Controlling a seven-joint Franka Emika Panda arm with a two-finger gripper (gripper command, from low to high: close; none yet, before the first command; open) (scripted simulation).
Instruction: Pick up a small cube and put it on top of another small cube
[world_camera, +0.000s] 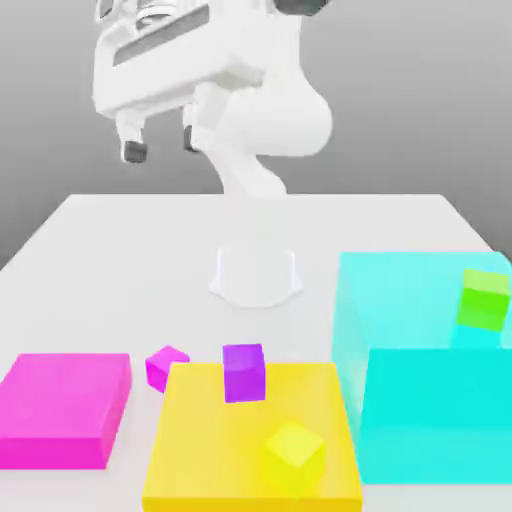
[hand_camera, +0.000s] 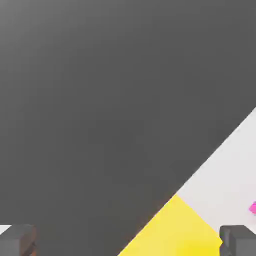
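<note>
Showing only in part, pink cube (world_camera: 166, 368) behind yellow slab (world_camera: 250, 440); hand (world_camera: 161, 145) wide

My arm (world_camera: 270, 110) is smooth, glossy white, with rounded, bulging links and a dark patch near the top. The hand (world_camera: 180, 60) is a white, boxy block with a long grey slot; its jaws are white, stubby and tipped in dark grey.

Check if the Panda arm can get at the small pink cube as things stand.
Probably yes: the fingers are open and empty, and nothing lies on top of the pink cube, though the yellow slab close beside it may crowd one finger.
</note>
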